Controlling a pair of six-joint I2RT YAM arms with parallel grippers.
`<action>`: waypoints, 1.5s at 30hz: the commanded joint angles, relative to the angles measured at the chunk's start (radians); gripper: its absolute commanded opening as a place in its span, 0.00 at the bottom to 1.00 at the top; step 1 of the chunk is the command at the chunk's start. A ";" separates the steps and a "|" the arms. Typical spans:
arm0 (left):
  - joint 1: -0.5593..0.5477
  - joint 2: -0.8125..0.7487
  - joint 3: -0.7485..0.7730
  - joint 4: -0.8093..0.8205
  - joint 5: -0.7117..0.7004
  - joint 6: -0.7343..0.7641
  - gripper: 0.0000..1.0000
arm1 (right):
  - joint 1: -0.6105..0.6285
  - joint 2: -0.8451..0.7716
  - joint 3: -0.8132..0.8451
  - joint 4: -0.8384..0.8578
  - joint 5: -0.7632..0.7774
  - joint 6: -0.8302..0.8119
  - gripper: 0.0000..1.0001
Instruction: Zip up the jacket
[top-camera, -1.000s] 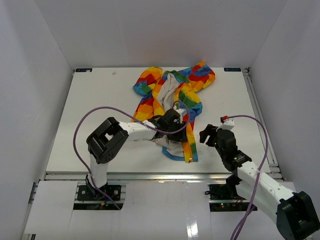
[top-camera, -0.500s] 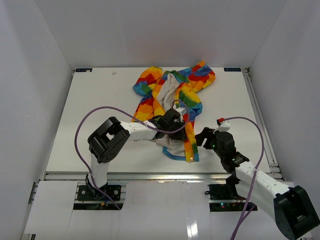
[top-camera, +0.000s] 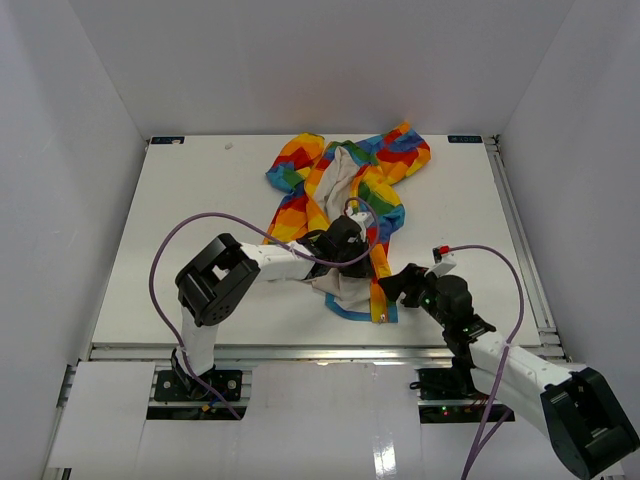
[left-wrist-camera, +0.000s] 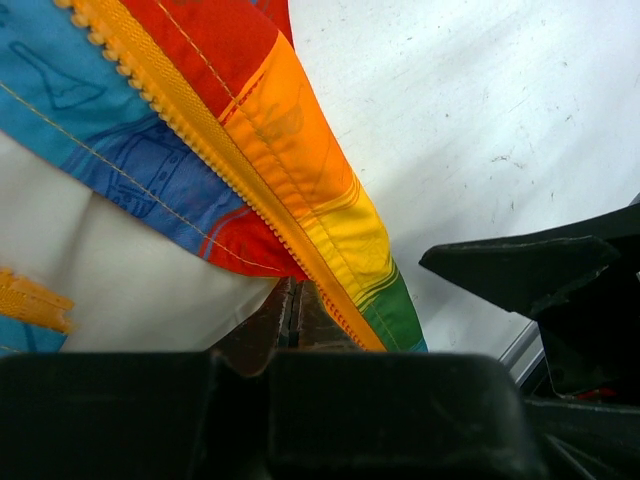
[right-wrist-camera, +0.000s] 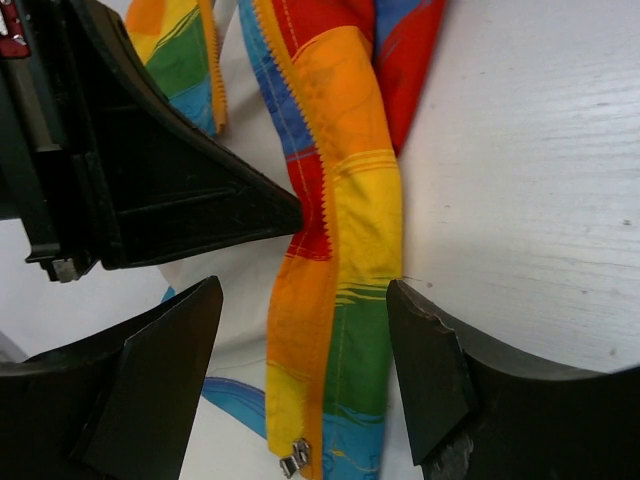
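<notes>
The small hooded fabric jacket in rainbow patchwork (top-camera: 345, 190) lies open, white lining up, at the centre-rear of the white table (top-camera: 190, 210). The left gripper (left-wrist-camera: 292, 312) is clamped on the jacket's yellow zipper edge (left-wrist-camera: 180, 110) near the hem. The right gripper (right-wrist-camera: 305, 340) has its jaws apart, one on each side of the same front strip, without gripping it.

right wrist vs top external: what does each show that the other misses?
Right wrist only: zipper teeth up close, between the right gripper's open fingers. Top external only: the whole jacket on the table, both arms. Both: the left gripper at the jacket's front edge and a small metal piece at the strip's lower end.
</notes>
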 joint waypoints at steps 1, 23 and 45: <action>0.004 -0.022 0.015 0.036 -0.012 -0.005 0.00 | 0.018 0.027 -0.191 0.113 -0.093 0.053 0.72; 0.099 -0.130 -0.072 0.049 -0.030 -0.002 0.00 | 0.047 -0.102 -0.280 0.022 0.100 0.191 0.69; 0.042 -0.090 -0.116 0.080 0.100 -0.043 0.56 | 0.051 -0.101 -0.183 -0.067 0.190 0.229 0.73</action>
